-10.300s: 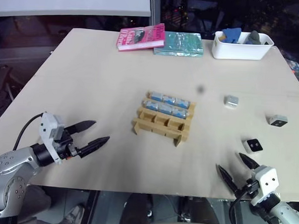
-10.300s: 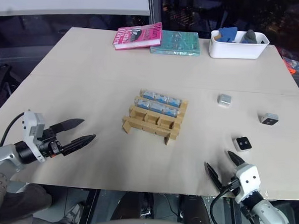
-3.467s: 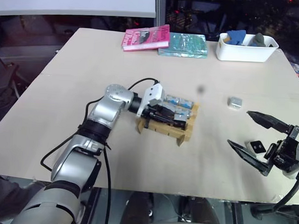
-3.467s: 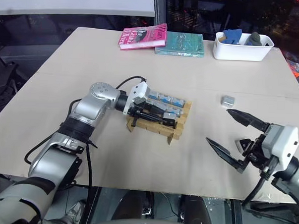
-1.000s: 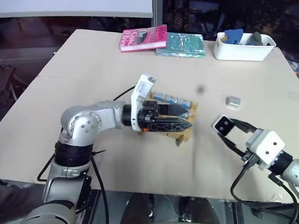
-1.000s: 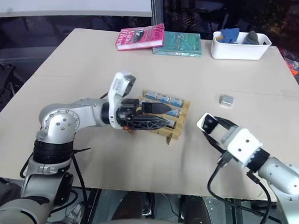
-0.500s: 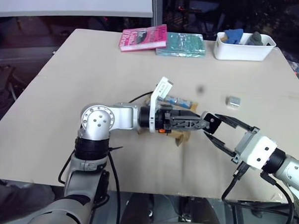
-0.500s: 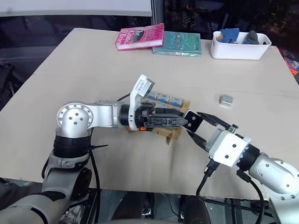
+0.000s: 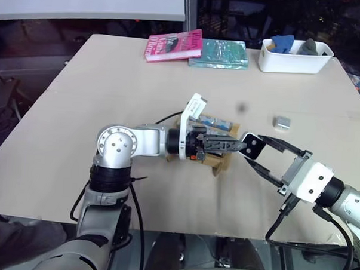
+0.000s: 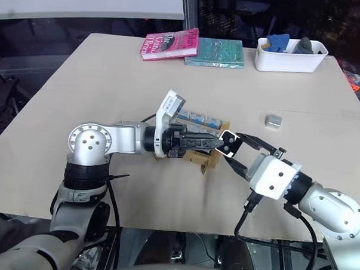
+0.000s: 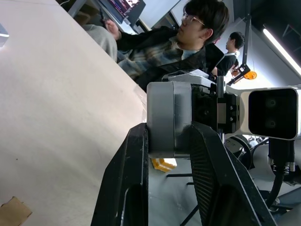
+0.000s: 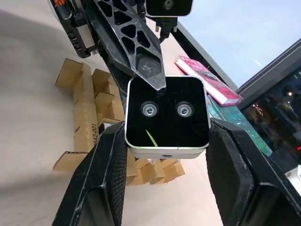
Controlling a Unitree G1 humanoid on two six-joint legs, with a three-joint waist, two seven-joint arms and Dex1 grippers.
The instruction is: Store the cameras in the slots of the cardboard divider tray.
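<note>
Cameras (image 9: 211, 121) fill tray (image 9: 219, 165) slots; both grippers (image 9: 239, 145) (image 10: 232, 150) pinch one camera (image 12: 167, 116).

cameras: two loose, one (image 10: 228, 143) up in the grippers, one (image 10: 272, 120) on the table
cardboard divider tray (image 10: 198, 158): one
books (image 10: 169, 43): two
white tub (image 10: 289, 57): one
people (image 11: 178, 44): two

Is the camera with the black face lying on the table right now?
No: the camera is held above the table between the right gripper fingers, with the left gripper closed on it too.
</note>
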